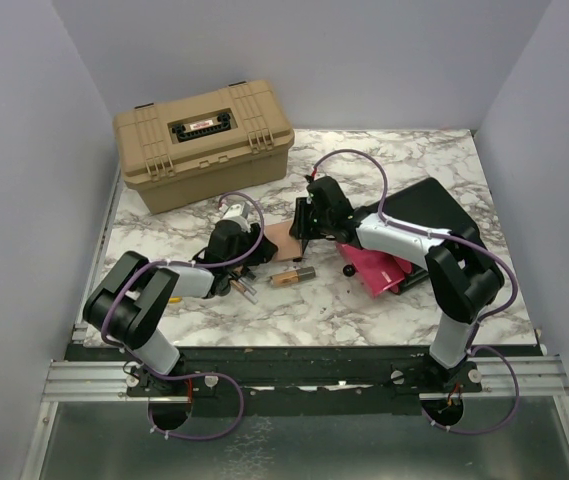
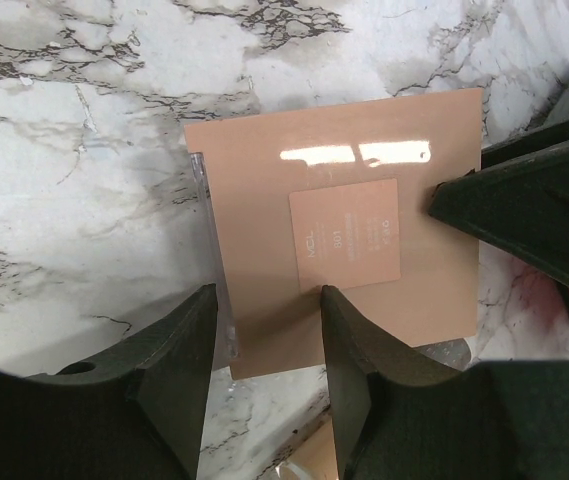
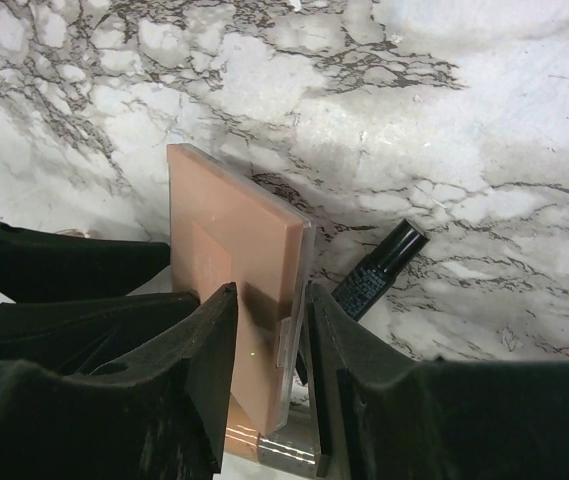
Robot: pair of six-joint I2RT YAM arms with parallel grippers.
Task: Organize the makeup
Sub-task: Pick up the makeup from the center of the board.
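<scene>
The flat square copper-pink compact (image 1: pixel 284 243) is at mid table. In the right wrist view the compact (image 3: pixel 224 230) stands on edge between my right gripper's (image 3: pixel 269 300) jaws, which stand around its face and its clear lid. My right gripper (image 1: pixel 304 228) is part open around it, not yet shut. In the left wrist view the compact (image 2: pixel 264 200) faces the camera. My left gripper (image 2: pixel 267 300) is open, its fingers straddling the compact's near left corner without touching it. A slim black tube (image 3: pixel 379 268) lies just beyond. A copper lipstick tube (image 1: pixel 292 276) and a tiny black round jar (image 1: pixel 349 270) lie nearer the front.
A tan toolbox (image 1: pixel 204 140) stands shut at the back left. The black box (image 1: pixel 429 205) sits at the right with a pink drawer (image 1: pixel 379 268) pulled out toward the middle. Small tubes lie under my left gripper (image 1: pixel 251 253). Grey walls enclose the table.
</scene>
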